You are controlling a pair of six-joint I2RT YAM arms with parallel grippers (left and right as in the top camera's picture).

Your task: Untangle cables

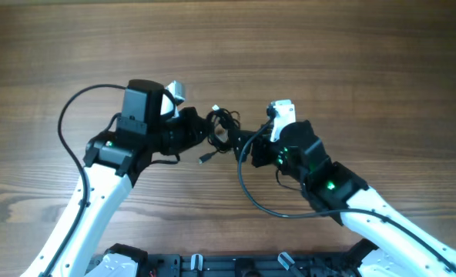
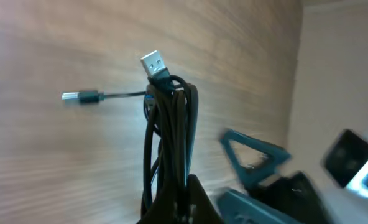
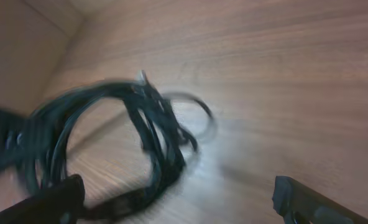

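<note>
My left gripper point(image 2: 179, 210) clamped tight on the cables point(image 2: 170, 130), USB plug point(image 2: 154, 64) on top; my right gripper point(image 3: 178, 191) spread wide, gripping nothing.

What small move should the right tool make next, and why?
Probably the right tool should ease toward the cables and close on one outer loop. Its jaws stand open and hold nothing, while the left tool is shut on the same cables, which are bunched together with a USB plug on top.
</note>
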